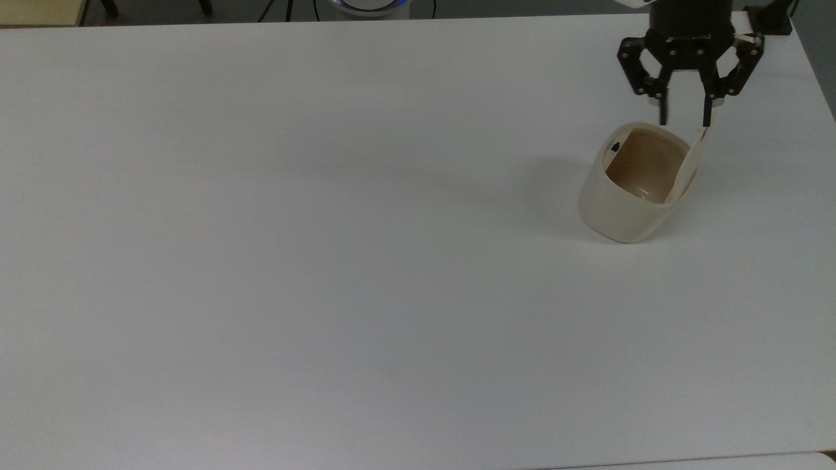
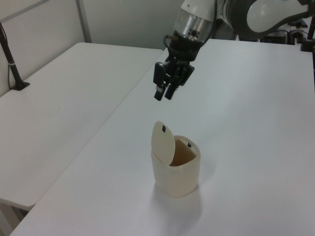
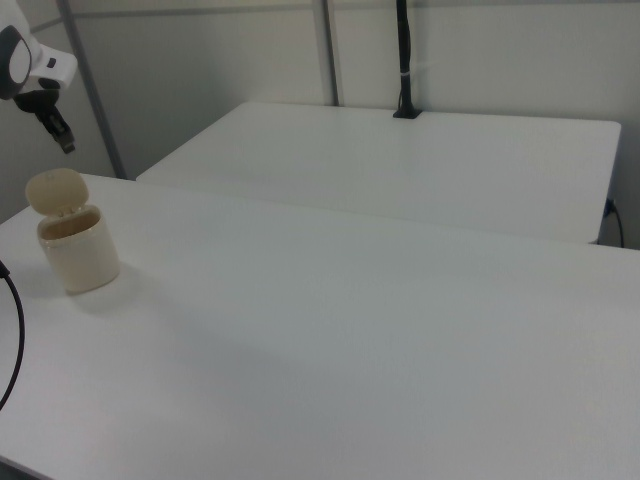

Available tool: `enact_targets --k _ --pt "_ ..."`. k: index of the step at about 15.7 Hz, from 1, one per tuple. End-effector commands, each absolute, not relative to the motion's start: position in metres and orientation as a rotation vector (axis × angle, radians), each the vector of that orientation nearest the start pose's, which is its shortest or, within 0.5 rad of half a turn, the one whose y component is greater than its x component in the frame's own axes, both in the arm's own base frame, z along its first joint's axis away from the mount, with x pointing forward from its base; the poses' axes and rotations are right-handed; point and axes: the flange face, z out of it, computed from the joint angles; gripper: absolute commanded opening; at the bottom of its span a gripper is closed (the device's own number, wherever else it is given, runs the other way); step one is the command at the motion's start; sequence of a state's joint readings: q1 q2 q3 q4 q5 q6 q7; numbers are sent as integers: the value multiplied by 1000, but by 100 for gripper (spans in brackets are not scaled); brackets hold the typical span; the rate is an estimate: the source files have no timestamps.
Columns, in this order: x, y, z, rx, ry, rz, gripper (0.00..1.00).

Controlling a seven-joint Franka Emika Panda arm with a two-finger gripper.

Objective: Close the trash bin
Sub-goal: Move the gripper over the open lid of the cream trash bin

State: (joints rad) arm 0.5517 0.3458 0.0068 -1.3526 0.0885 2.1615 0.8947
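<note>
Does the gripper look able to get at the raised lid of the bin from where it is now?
Probably yes. The gripper hangs in the air above the upright lid of the trash bin, with nothing between them.

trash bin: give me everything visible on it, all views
The trash bin is a small cream, plastic-looking tub with rounded-square walls, standing upright on the white table near the top view's right edge. Its flat lid stands raised on its hinge, so the tan interior is open. A small black button sits at the rim opposite the lid. The end effector hangs above it, not touching.
</note>
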Motion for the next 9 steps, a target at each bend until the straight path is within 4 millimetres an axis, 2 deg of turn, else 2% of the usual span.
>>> enact_targets --k 1,5,9 --pt "596 404 580 -2628 560 -419 0" --pt "590 433 546 -2652 595 -378 0" --pt "580 448 539 -2670 568 -388 0"
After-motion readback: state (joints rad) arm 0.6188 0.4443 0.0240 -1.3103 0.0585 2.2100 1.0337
